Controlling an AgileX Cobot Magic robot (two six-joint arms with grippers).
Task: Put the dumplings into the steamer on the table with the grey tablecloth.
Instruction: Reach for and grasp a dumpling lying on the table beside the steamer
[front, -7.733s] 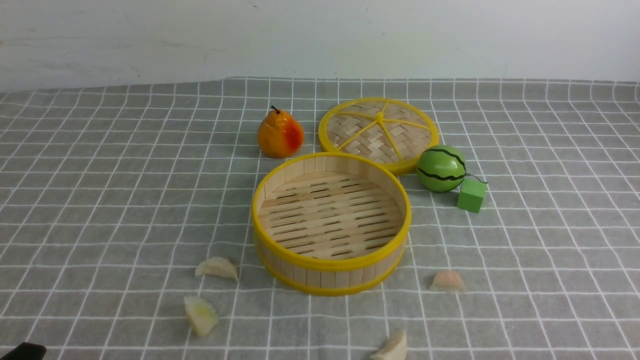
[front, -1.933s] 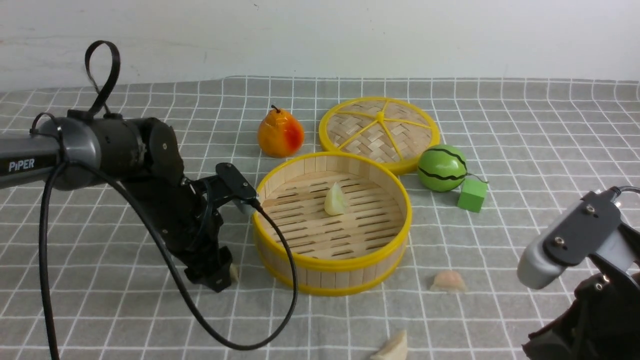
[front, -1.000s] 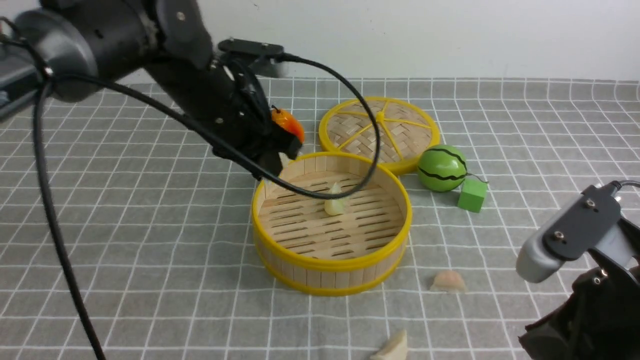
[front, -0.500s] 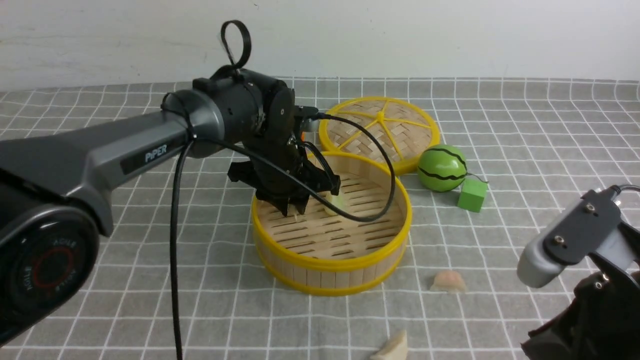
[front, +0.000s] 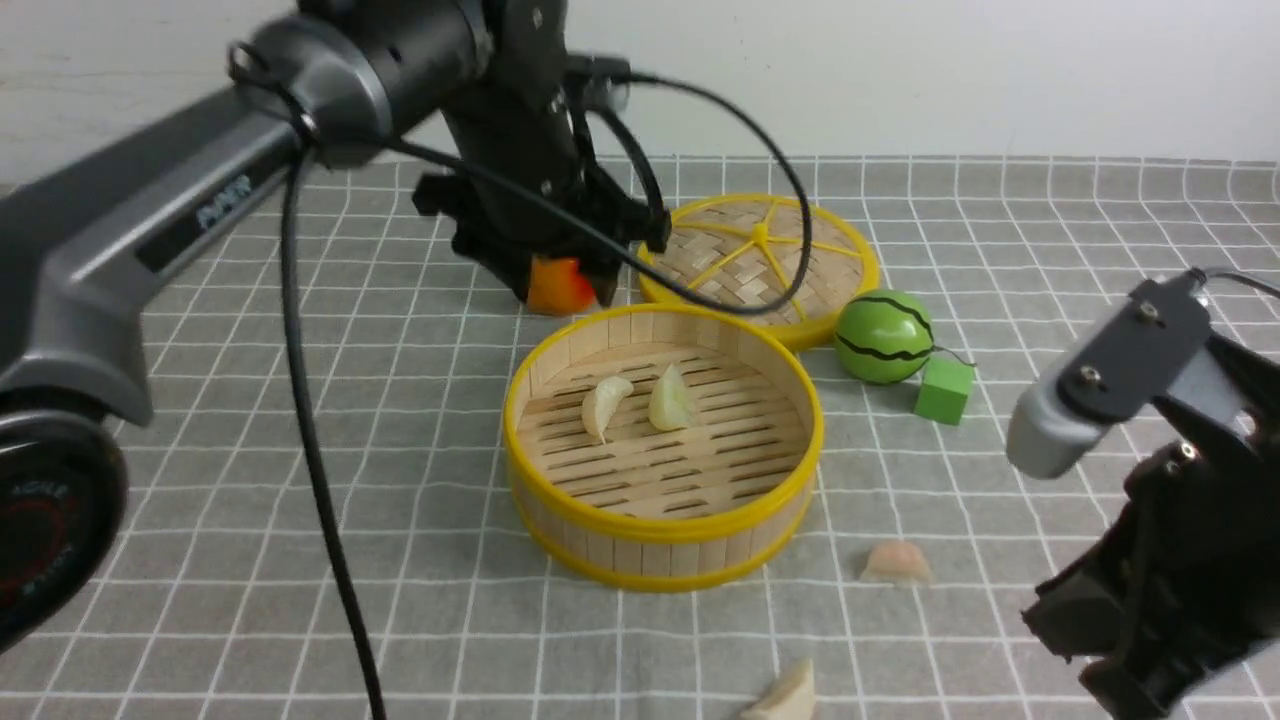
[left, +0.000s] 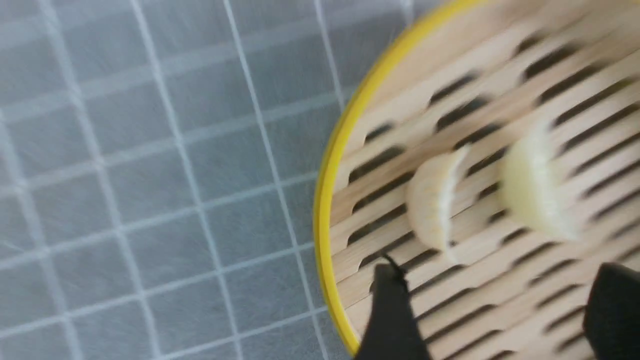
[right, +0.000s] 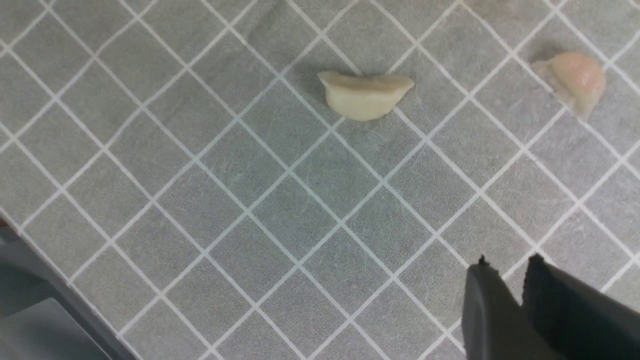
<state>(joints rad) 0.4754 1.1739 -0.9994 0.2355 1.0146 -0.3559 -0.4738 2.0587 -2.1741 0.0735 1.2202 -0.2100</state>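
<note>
The steamer (front: 662, 528) stands mid-table on the grey tablecloth (front: 250, 480). Two cream dumplings (front: 605, 405) (front: 672, 398) lie on its slatted floor, and the left wrist view shows them as dumplings (left: 435, 205) (left: 535, 195) inside the yellow rim of the steamer (left: 325, 200). My left gripper (front: 563, 298) (left: 500, 280) hangs open and empty above the steamer's far-left side. A pinkish dumpling (front: 897, 563) (right: 572, 80) and a cream dumpling (front: 785, 695) (right: 367, 95) lie on the cloth. My right gripper (front: 1120, 690) (right: 509, 265) is partly open and empty, apart from both.
An orange pear (front: 556, 283) shows partly behind the left gripper. The woven lid (front: 760, 260) lies behind the steamer. A green watermelon ball (front: 883, 337) and a green cube (front: 942, 390) sit to the right. The left arm's cable (front: 320, 480) hangs over the left side.
The left gripper opened and let a dumpling fall into the steamer beside the first one, then rose and drew back toward the pear. The right arm lifted slightly.
</note>
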